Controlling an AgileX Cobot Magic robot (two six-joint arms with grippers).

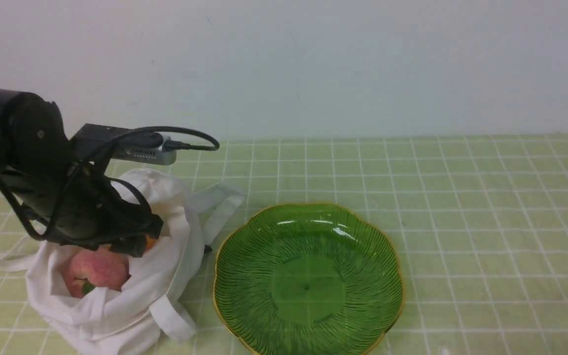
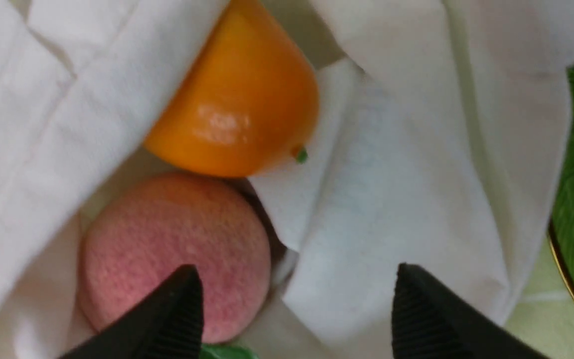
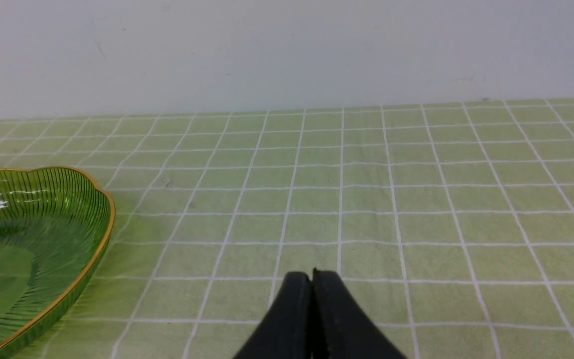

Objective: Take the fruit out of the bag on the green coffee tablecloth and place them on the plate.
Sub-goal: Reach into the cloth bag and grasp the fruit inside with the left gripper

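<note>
The white cloth bag (image 1: pixel 116 305) lies open at the left on the green checked tablecloth (image 1: pixel 461 197). Inside it are the pink peach (image 1: pixel 99 268) and, mostly hidden behind my left gripper, the orange mango (image 1: pixel 151 242). The left wrist view shows the mango (image 2: pixel 239 99) above the peach (image 2: pixel 167 244), both wrapped in bag cloth (image 2: pixel 391 199). My left gripper (image 2: pixel 294 299) is open over the bag mouth, one finger (image 2: pixel 177 314) in front of the peach, the other (image 2: pixel 426 319) over cloth. The green glass plate (image 1: pixel 392 256) sits right of the bag, with nothing on it. My right gripper (image 3: pixel 312 279) is shut and low over the cloth.
A plain wall runs along the far edge of the cloth. The plate's gold rim (image 3: pixel 102 234) shows at the side of the right wrist view. The bag's strap handles (image 1: pixel 222 204) lie towards the plate.
</note>
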